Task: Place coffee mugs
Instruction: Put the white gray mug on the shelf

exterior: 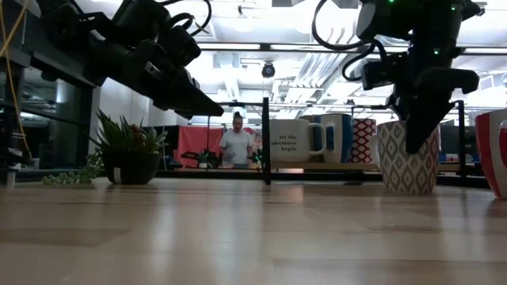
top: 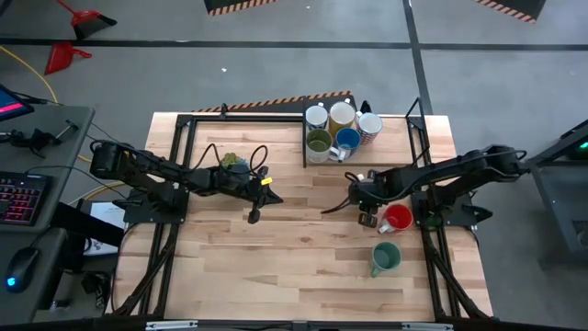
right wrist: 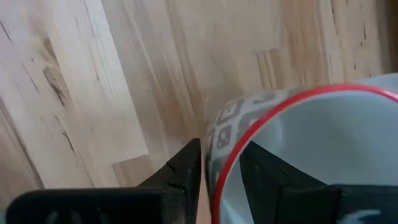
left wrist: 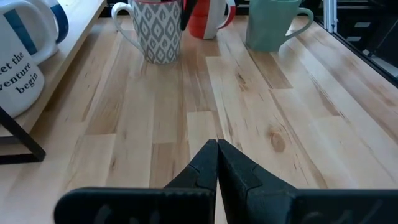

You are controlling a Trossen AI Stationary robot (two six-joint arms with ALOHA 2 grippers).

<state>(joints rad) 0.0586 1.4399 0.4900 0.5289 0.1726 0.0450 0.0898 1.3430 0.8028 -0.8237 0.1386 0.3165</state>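
A grey-and-white patterned coffee mug (exterior: 405, 158) with a red rim stands on its base on the wooden table (top: 276, 276), right of centre. My right gripper (top: 369, 219) comes down over it from above and is part open around its wall. Close by stand a red mug (top: 397, 218) and a teal mug (top: 386, 258). Several more mugs (top: 340, 133) sit together on the black rack (top: 307, 147) at the far edge. My left gripper (top: 254, 216) hovers shut over the table's middle and touches nothing. My right gripper straddles the patterned mug's wall at the red rim (right wrist: 225, 163). One finger (right wrist: 186, 168) is outside the mug and the other (right wrist: 273, 180) is inside it. The fingers come from above, pointing steeply down. The mug is upright, its base on the table (exterior: 405, 190).
A small potted plant (exterior: 127, 150) stands at the far left of the table, behind my left arm. The rack's upright black bars (exterior: 265, 142) rise at the far edge. A person (exterior: 236, 146) stands in the room beyond. Bare wood lies along the near edge (top: 276, 294).
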